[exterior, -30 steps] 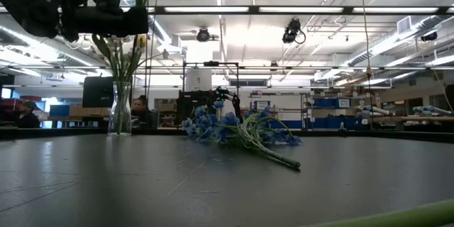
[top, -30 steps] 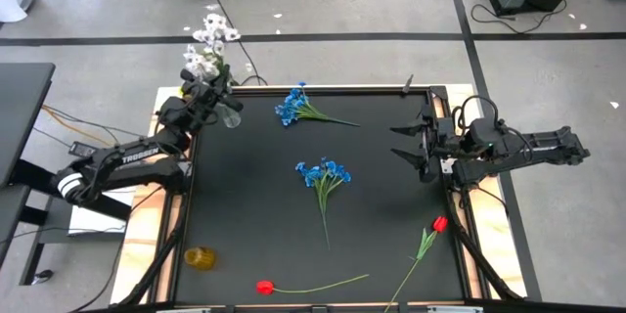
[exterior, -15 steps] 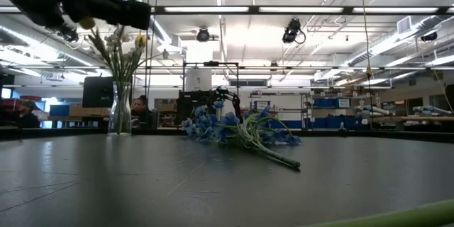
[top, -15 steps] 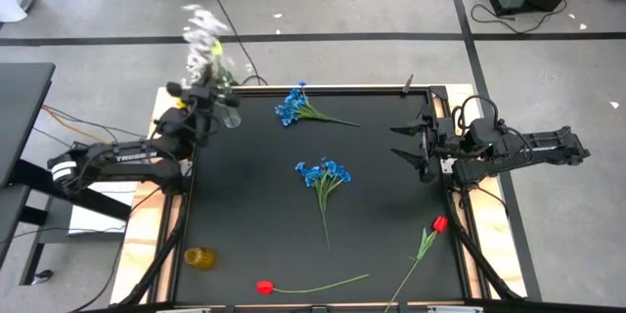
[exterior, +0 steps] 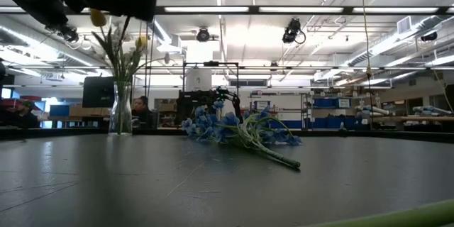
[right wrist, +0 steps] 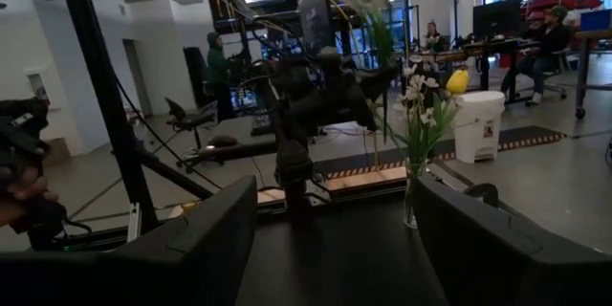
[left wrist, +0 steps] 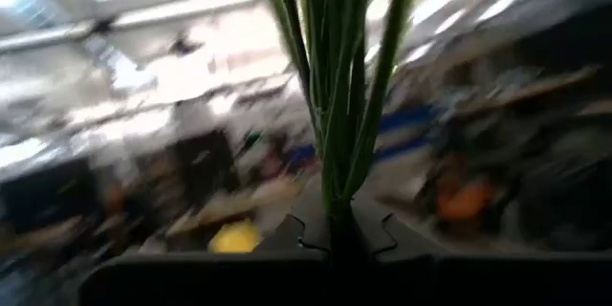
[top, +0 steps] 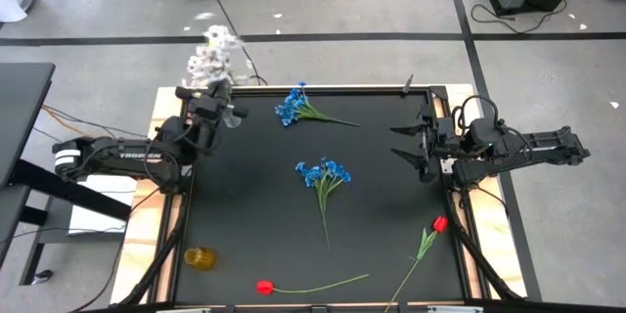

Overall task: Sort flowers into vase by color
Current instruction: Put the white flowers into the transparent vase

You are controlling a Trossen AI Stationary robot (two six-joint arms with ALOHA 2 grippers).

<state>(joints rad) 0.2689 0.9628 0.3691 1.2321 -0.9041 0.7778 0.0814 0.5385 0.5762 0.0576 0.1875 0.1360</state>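
My left gripper [top: 211, 108] hangs over the table's far left corner, shut on a bunch of white blossom clusters [top: 212, 49] with green stalks. Just beside it stands the glass vase [exterior: 119, 110], which holds white blossoms and a yellow tulip [right wrist: 457, 81]. Two blue blossom clusters [top: 293, 106] [top: 323, 172] lie flat on the black mat. One red tulip [top: 264, 287] lies near the near edge, another [top: 439, 223] near the right edge. My right gripper [top: 411, 144] waits open at the right edge. My left gripper [left wrist: 335, 234] pinches several thin green stalks [left wrist: 337, 186] together between its two fingers. The stalks rise from the fingertips, with the white blossoms above the gripper. The bunch is lifted clear of the table; whether its lower ends reach into the vase I cannot tell.
A small yellow-amber object [top: 199, 257] sits at the mat's near left corner. A raised wooden frame [top: 168, 205] borders the mat. People sit and stand in the room beyond the table. The mat's middle left is bare.
My left gripper has stayed shut on the white bunch and shifted a little over the far left corner, rising somewhat in the low view. The blossoms swung toward the far left, blurred, and have come back over the vase. The right arm kept still.
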